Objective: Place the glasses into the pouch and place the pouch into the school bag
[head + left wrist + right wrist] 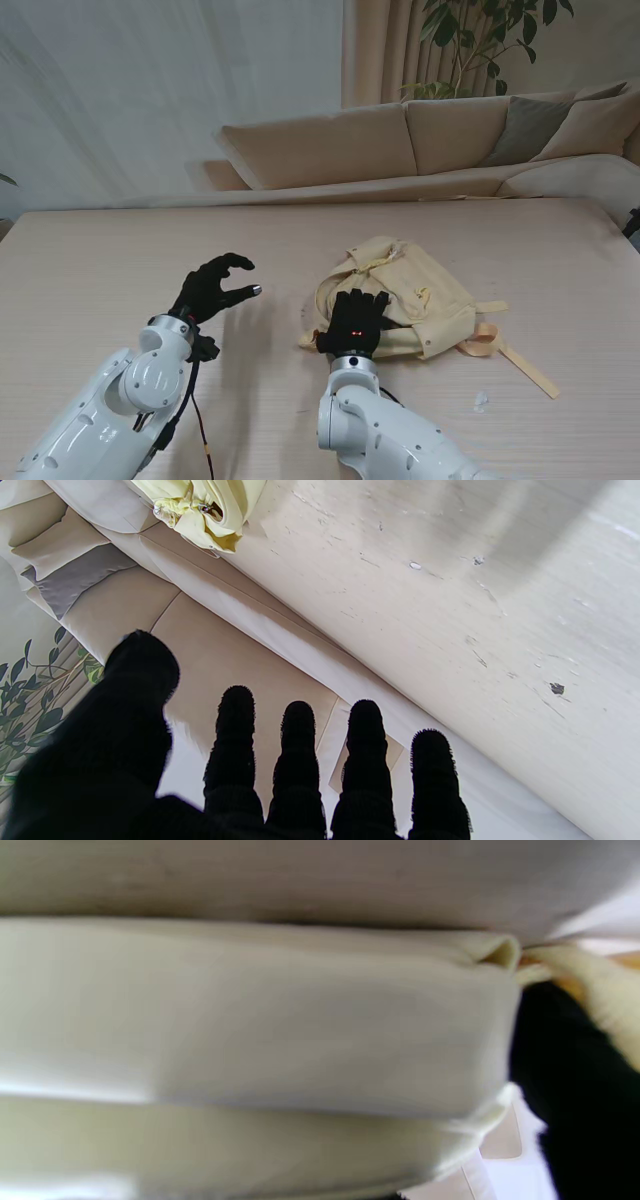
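On the left of the stand's view the left hand [213, 287] hovers over bare wooden table [90, 270], its black-gloved fingers [238, 262] spread and curled around nothing, thumb apart from the others; it is released and holds nothing. In the left wrist view the same fingers [297, 760] stand separated, with the table surface beyond them and a corner of the yellow bag [200, 510] far off. A thin cable [200, 420] hangs from the left forearm down toward me. Moving right, the right hand [355, 322] rests palm-down on the near left edge of the pale yellow school bag [400, 295], which lies flat near the middle of the table, a little to the right. The fingers lie on the fabric at the bag's opening, but whether they grip the cloth or only press on it I cannot tell. The right wrist view is blurred and filled with cream fabric [250, 1020] very close to the lens, with a dark glove shape at one side. Neither the glasses nor the pouch can be made out in any view. Farther right, the bag's straps [515, 360] trail across the table toward me, and a small clear scrap [481, 402] lies just beside them. Beyond the table's far edge stands a beige sofa [400, 140], with a leafy plant [480, 40] behind it.
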